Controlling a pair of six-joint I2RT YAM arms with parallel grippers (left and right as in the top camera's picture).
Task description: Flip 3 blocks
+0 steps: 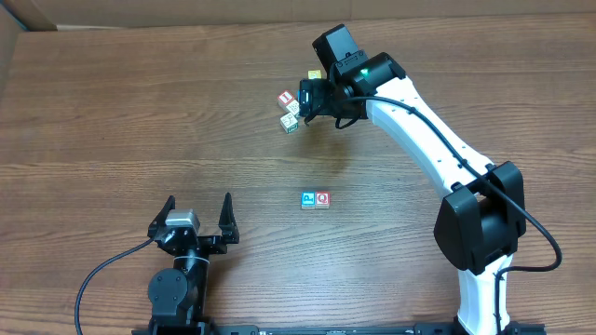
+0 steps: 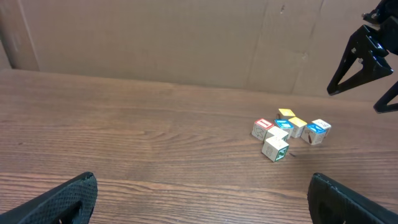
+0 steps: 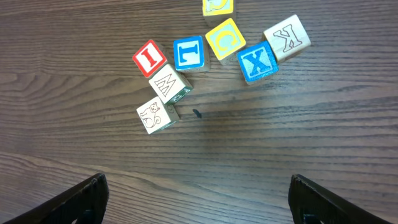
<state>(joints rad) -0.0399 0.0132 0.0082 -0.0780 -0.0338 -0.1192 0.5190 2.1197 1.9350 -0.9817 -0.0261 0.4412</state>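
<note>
Right gripper hangs over the far cluster, jaws spread wide, empty. There the pale block seems to touch the M block. Left gripper, near left, gapes too.

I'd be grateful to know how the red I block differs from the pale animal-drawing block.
The red I block shows a red letter on white; the pale animal block, a dark outline on bare wood. The I block lies beyond the M block, the animal block nearer the camera. Both are cubes.
</note>
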